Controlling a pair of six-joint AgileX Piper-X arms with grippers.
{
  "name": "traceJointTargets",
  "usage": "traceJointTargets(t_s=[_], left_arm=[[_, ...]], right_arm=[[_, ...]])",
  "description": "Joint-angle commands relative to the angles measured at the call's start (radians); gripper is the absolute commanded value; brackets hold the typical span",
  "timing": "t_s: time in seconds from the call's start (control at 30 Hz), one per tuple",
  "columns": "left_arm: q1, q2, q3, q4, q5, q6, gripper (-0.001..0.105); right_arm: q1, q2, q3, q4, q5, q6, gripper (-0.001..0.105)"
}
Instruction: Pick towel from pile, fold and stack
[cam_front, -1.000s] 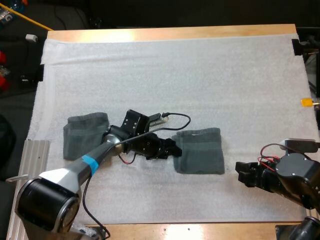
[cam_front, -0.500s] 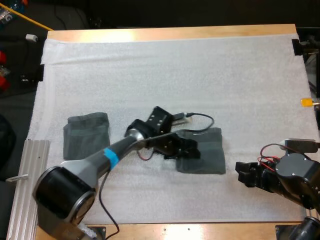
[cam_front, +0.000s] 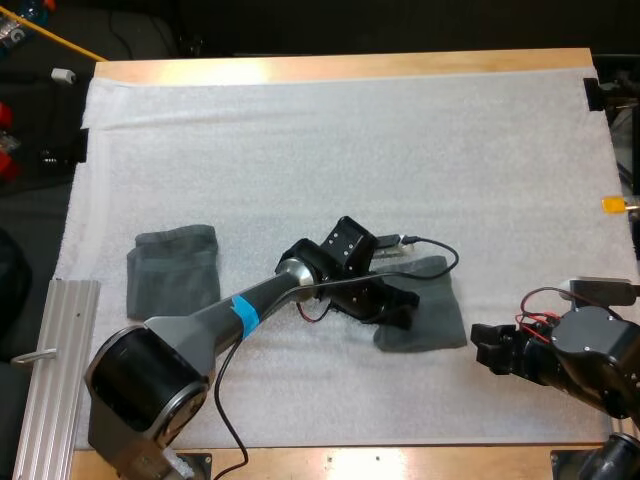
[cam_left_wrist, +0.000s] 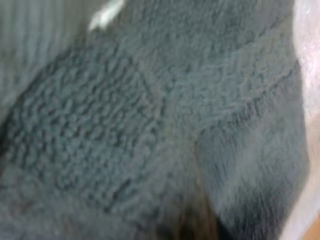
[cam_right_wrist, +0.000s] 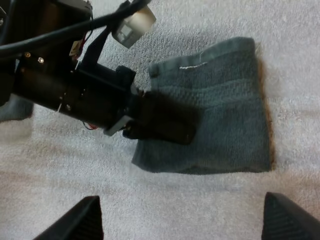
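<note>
Left gripper (cam_front: 400, 314), grip indeterminable, bears on the folded towel (cam_front: 442, 318) beneath it; right gripper (cam_front: 480, 346) stands open; stacking on the second towel (cam_front: 172, 272) is outstanding.

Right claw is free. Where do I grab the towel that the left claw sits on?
I'd take the towel by its bare edge nearest the right claw, coming in low from that side. It lies flat on the mat, and the left claw covers its opposite end, so this edge is clear.
</note>
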Motion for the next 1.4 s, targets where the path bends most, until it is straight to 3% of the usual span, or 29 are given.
traceJointTargets(t_s=[0.0, 0.13, 0.43, 0.5, 0.63, 0.7, 0.8, 1.17, 1.37], left_arm=[[0.006, -0.035, -0.006, 0.012, 0.012, 0.03, 0.0], [0.05, -0.117, -0.009, 0.077, -0.033, 0.096, 0.0], [0.3, -0.29, -0.009, 0.372, -0.17, 0.373, 0.0], [0.398, -0.326, -0.009, 0.456, -0.23, 0.471, 0.0], [0.52, -0.354, -0.009, 0.549, -0.321, 0.563, 0.0], [0.578, -0.362, -0.009, 0.589, -0.415, 0.613, 0.0], [0.633, -0.365, -0.009, 0.609, -0.506, 0.65, 0.0], [0.682, -0.365, -0.009, 0.614, -0.661, 0.699, 0.0], [0.682, -0.365, -0.025, 0.612, -0.707, 0.7, 0.0]], right_arm=[[0.002, -0.001, -0.003, 0.005, 0.009, 0.002, 0.064], [0.002, -0.001, -0.003, 0.005, 0.009, 0.002, 0.064], [0.002, -0.001, -0.003, 0.005, 0.009, 0.0, 0.064], [0.002, -0.001, -0.003, 0.005, 0.009, 0.001, 0.064], [0.002, -0.001, -0.003, 0.005, 0.009, 0.001, 0.064], [0.002, -0.001, -0.003, 0.005, 0.009, 0.001, 0.064], [0.002, -0.001, -0.002, 0.005, 0.009, 0.001, 0.064], [0.002, -0.001, -0.002, 0.005, 0.009, 0.001, 0.064], [0.002, -0.001, -0.002, 0.005, 0.009, -0.001, 0.064]])
